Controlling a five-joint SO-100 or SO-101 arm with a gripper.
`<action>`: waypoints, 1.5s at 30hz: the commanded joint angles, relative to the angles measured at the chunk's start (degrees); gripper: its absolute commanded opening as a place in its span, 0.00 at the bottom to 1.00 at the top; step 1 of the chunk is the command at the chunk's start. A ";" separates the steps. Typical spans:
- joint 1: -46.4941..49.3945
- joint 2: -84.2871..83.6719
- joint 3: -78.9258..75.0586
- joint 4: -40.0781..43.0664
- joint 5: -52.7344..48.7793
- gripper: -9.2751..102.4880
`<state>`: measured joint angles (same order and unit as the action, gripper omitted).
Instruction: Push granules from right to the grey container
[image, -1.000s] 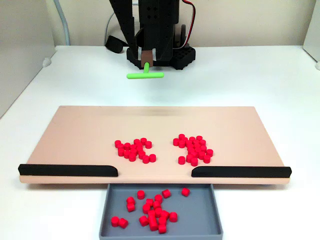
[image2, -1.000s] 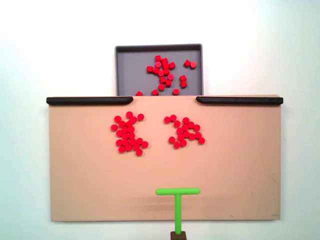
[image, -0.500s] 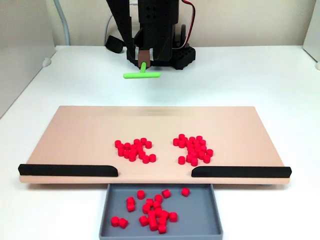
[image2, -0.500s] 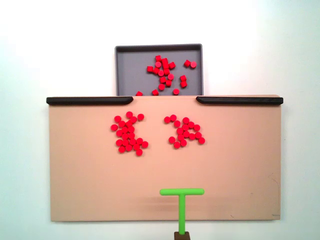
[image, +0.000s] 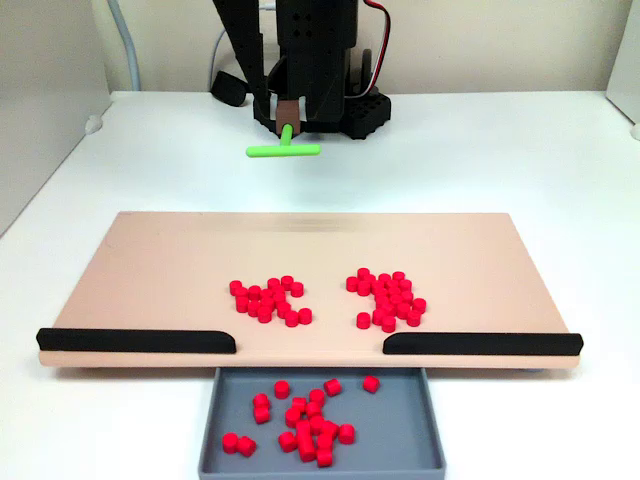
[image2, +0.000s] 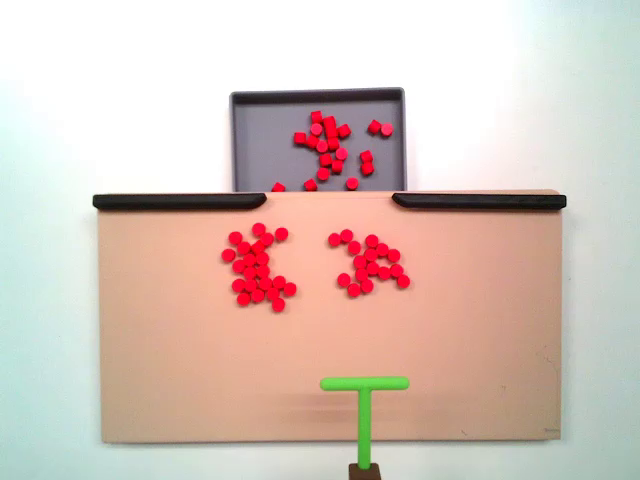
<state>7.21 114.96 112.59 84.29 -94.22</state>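
Tan board lies flat on the white surface, long edges across both fixed views. Two black strips run along the edge nearest the grey container, one per side, with an open gap between them; the container sits right under that gap, its near wall tucked below the board edge. Granules on the board form two separate clusters, bare board between them: one group in line with the gap's left part, the other partly behind the inner end of the right strip, as the front fixed view shows it. In the top-down fixed view the sides are mirrored: denser cluster on the left, looser one on the right, container above. More granules already lie in the container, mostly toward its middle, bare grey floor at one side. Green T-shaped stick hangs over the board's far edge area, crossbar parallel to the strips, well apart from both clusters with open tan board between. The hand is clamped on the brown block at the end of the stick's stem; black arm body above it. Wide empty margins of board at both short ends; white surface beyond.
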 joint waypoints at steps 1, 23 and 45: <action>0.35 0.79 -0.44 -0.18 -0.44 0.08; 0.00 1.23 -0.44 -0.18 -6.33 0.08; 11.78 -10.28 -11.43 -0.18 -56.51 0.08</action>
<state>16.96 107.58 106.70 84.29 -140.71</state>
